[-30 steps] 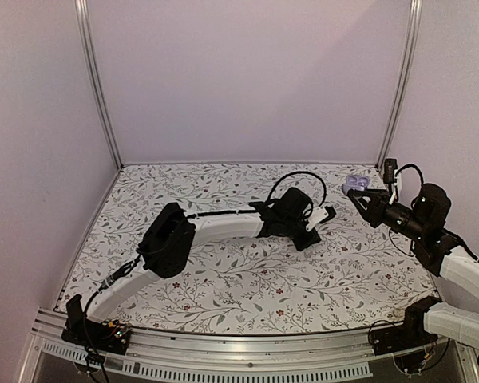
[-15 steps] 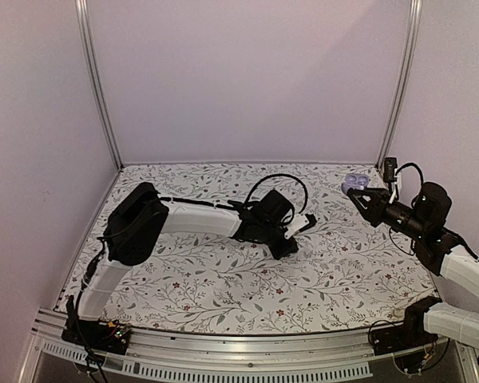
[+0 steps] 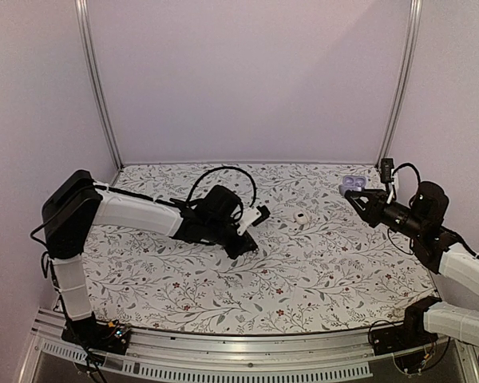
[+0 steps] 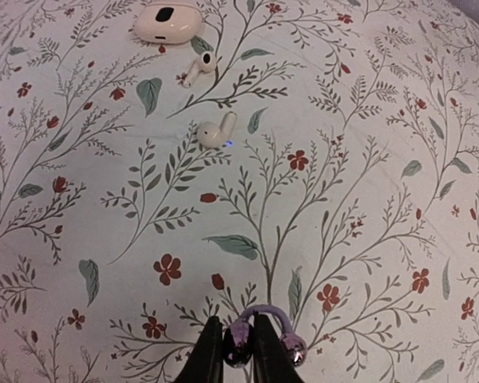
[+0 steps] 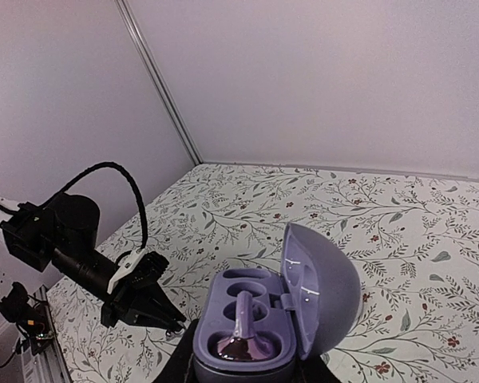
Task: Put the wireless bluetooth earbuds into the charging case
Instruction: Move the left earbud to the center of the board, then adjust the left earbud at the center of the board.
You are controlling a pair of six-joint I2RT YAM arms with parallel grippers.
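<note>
- The left gripper [image 4: 234, 361] has its jaws drawn in narrow, pinching a purple earbud [image 4: 240, 340] at the bottom centre of the left wrist view. The bud's curved loop sticks out to the right of the fingers [image 4: 209, 361].
- That earbud hangs low over the floral table [image 4: 367, 159]. I can't tell whether it touches the cloth.
- Further up the same view, in the upper left, lies a white set. One white earbud [image 4: 216, 130] is nearest the gripper and a second white earbud [image 4: 198, 68] is above it. A closed white case [image 4: 168, 22] sits at the top edge, just beside the second one.
- The right gripper [image 3: 358, 197] is clamped on the purple charging case [image 5: 215, 315], which it holds up off the table at the right of the overhead view, near the back corner.
- In the right wrist view the case fills the bottom centre. Its lid [image 5: 327, 291] is swung open and stands up on the right.
- One seated earbud [image 5: 241, 331] already lies in the nearer well. The empty well [image 5: 241, 281] is behind it.
- From above, the left arm [image 3: 136, 214] reaches from the left edge across to mid-table, its gripper pointing right and down.
- The white set lies between the two grippers, and the held earbud and the case are well apart.
</note>
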